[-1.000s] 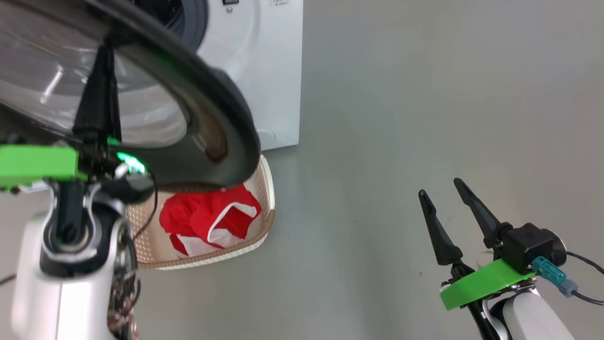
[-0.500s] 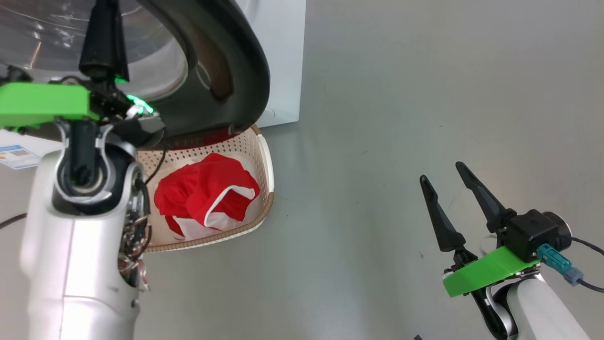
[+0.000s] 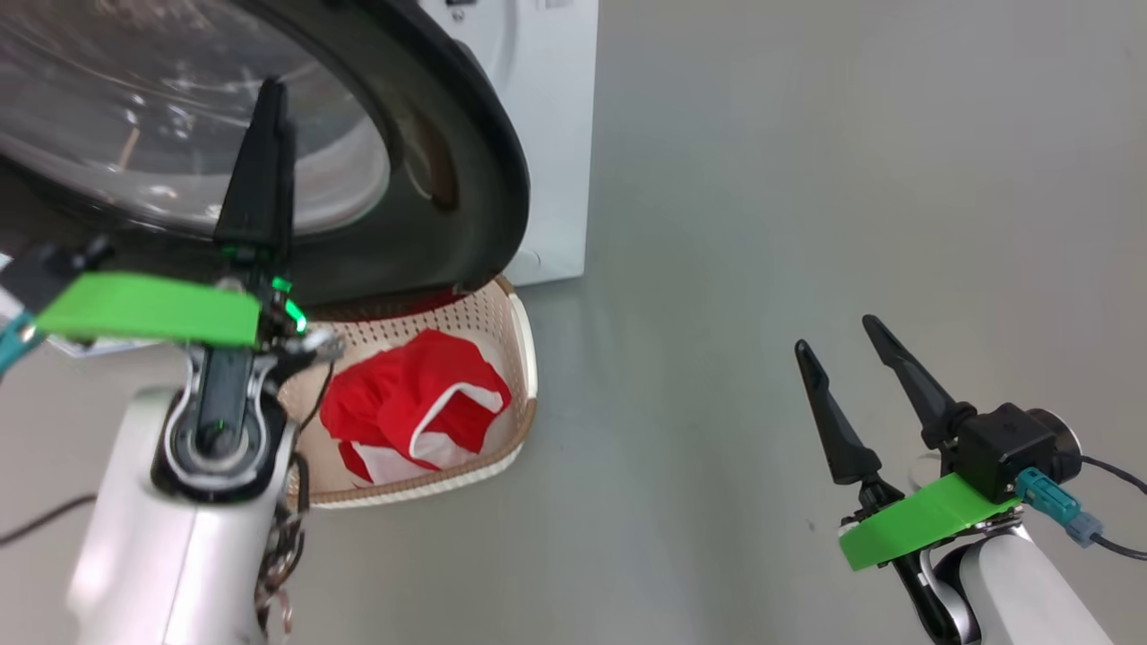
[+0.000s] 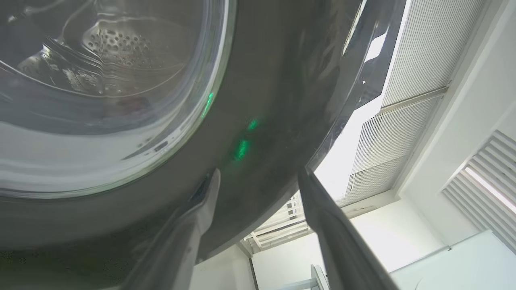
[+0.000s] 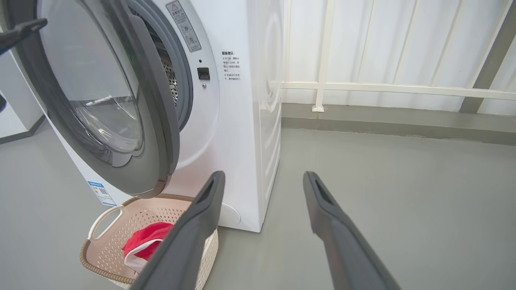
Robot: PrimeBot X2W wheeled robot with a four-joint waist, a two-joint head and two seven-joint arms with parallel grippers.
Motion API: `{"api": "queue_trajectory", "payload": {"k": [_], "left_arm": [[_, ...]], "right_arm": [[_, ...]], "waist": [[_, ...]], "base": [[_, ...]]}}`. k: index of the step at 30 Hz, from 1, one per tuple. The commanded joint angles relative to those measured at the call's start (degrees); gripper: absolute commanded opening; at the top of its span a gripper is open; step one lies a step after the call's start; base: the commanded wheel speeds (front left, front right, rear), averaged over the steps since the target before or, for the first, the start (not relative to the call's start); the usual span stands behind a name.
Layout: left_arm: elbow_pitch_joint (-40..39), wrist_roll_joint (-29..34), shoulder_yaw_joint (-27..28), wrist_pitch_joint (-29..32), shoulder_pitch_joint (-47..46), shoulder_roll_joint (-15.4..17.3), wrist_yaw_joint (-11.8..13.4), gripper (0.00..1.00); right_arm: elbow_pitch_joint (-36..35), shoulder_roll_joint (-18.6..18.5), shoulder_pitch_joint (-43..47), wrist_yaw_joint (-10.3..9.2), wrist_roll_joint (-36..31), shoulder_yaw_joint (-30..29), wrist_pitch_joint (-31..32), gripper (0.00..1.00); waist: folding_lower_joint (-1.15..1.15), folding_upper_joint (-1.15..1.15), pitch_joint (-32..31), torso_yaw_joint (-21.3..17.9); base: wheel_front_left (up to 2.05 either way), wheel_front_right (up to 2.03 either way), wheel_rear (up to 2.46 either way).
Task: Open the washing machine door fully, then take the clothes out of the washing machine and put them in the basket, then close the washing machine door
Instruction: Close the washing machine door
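Observation:
The washing machine door (image 3: 479, 170), black-rimmed with a glass bowl, stands partly open in front of the white washing machine (image 3: 551, 134). My left gripper (image 4: 259, 173) is open with its fingertips against the door's outer black rim (image 4: 258, 100), holding nothing; one finger (image 3: 260, 170) shows in the head view. The red and white clothes (image 3: 412, 403) lie in the cream basket (image 3: 527, 358) on the floor below the door. My right gripper (image 3: 835, 333) hovers open and empty far to the right. From the right wrist I see the door (image 5: 163, 129), grey gasket (image 5: 183, 80), basket (image 5: 102, 253) and clothes (image 5: 147, 241).
Grey floor (image 3: 762, 224) stretches to the right of the machine. A white railing (image 5: 383, 88) and a low kerb run along the back wall. A dark cable (image 3: 36, 528) hangs from my left arm at the lower left.
The left gripper has gone from shut to open and turned a little. The door has swung closer to the machine. The right arm has barely moved.

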Motion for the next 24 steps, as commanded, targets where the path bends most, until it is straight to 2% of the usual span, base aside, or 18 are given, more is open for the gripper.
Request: {"api": "queue_trajectory", "payload": {"k": [1, 4, 10, 15, 19, 20, 21, 24], "left_arm": [[-2.26, 1.05, 1.14, -0.62, 0.55, 2.10, -1.01, 1.00], [-3.43, 4.99, -0.13, -2.10, 3.53, 4.01, -1.40, 1.00], [-3.85, 16.66, -5.46, -6.70, 11.10, 8.02, -1.68, 1.00], [-2.93, 24.95, -7.52, -10.29, 17.10, 10.06, -1.64, 1.00], [-2.64, 31.33, -6.46, -11.59, 21.02, 11.35, -0.83, 1.00], [-2.64, 31.33, -6.46, -11.59, 21.02, 11.35, -0.83, 1.00], [-2.83, 35.30, -5.57, -11.82, 22.76, 11.87, -0.27, 1.00], [-4.41, 40.97, -1.77, -11.88, 25.35, 10.88, 0.27, 1.00]], "right_arm": [[-1.19, 0.06, 0.55, 0.28, 0.57, 1.42, -0.36, 1.00], [-1.18, 0.22, 1.24, 0.28, 0.54, 1.69, -0.36, 1.00], [-0.79, 0.53, 3.19, 0.28, 0.63, 1.97, -0.36, 1.00], [-0.48, 0.76, 4.96, 0.28, 0.52, 2.00, -0.36, 1.00], [-0.66, 1.06, 5.89, 0.28, 0.41, 2.00, -0.36, 1.00], [-0.66, 1.06, 5.89, 0.28, 0.41, 2.00, -0.36, 1.00], [-0.74, 1.14, 6.05, 0.28, 0.41, 1.91, -0.36, 1.00], [-0.95, 1.20, 6.28, 0.28, 0.39, 1.67, -0.36, 1.00]], "waist": [[0.00, 0.00, -2.02, 0.74], [0.00, 0.00, -4.12, 1.00], [0.00, 0.00, -8.81, 1.27], [0.00, 0.00, -12.31, 1.23], [0.00, 0.00, -13.69, 1.04], [0.00, 0.00, -13.69, 1.04], [0.00, 0.00, -14.04, 0.98], [0.00, 0.00, -14.49, 0.92]], "base": [[0.00, 0.00, 0.00], [0.00, 0.00, 0.00], [0.00, 0.00, 0.00], [0.00, 0.00, 0.00], [0.00, 0.00, 0.00], [0.00, 0.00, 0.00], [0.00, 0.00, 0.00], [0.00, 0.00, 0.00]]}}
